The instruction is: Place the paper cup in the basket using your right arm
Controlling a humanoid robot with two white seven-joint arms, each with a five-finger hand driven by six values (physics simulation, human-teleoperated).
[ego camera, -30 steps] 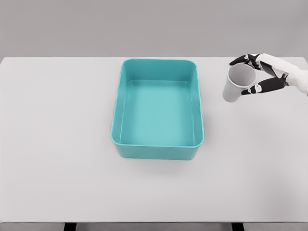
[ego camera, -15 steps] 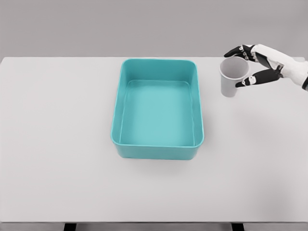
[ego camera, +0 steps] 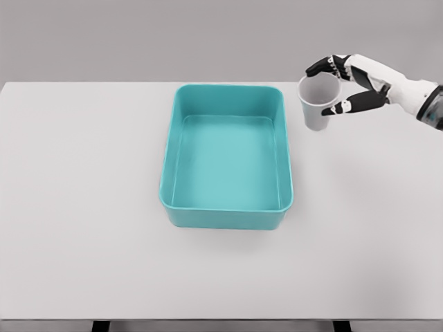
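The right arm is cut off by the right edge just past the wrist, so nothing of the forearm beyond its grey cuff shows. The right hand wraps the right side of the cup, and the cup's wall hides part of the fingers; how many fingertips touch the cup cannot be told. The cup's underside faces away from the camera. The basket's near wall hides a strip of its own floor. The table is cut by both side edges, and only the dark tops of its legs show at the bottom edge.
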